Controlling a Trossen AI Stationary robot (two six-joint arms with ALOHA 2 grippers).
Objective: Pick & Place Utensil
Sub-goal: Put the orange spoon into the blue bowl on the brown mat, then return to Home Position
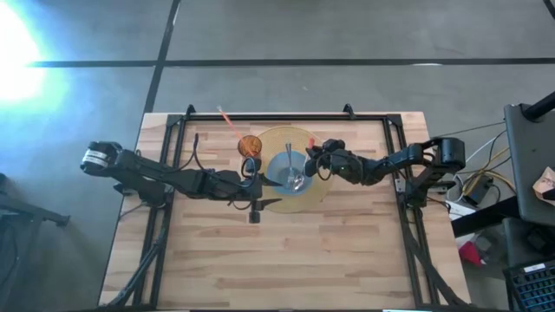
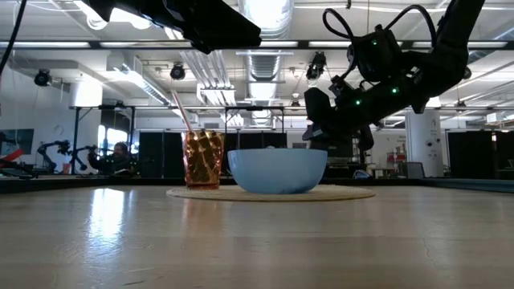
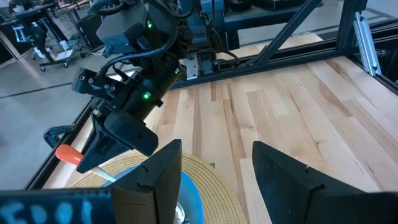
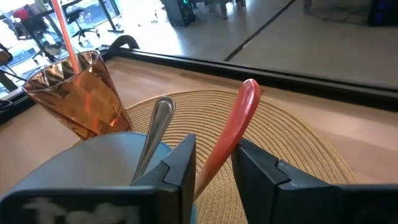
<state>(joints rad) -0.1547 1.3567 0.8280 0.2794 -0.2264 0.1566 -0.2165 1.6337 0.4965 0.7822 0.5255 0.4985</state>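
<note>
A blue bowl (image 1: pixel 290 176) stands on a round woven mat (image 1: pixel 323 186), and a metal spoon (image 4: pixel 157 127) leans in it with its handle over the rim. An amber cup (image 1: pixel 250 146) with a straw stands on the mat's far left part. My right gripper (image 1: pixel 314 160) hovers over the bowl's right rim, opening around an orange-handled utensil (image 4: pixel 239 115). My left gripper (image 3: pixel 217 180) is open at the bowl's left side, above its rim, and touches nothing. My right gripper has the orange utensil's handle (image 4: pixel 214 158) between its two fingers, partway down its length. The handle's rounded free end (image 4: pixel 249 87) sticks out past the fingertips. The utensil's lower part is hidden behind the gripper and the bowl.
The mat lies at the middle of the wooden table's far half, with open wood toward the near edge and both sides. A black frame rail (image 1: pixel 286 118) runs along the far edge. The cup stands close to my left gripper.
</note>
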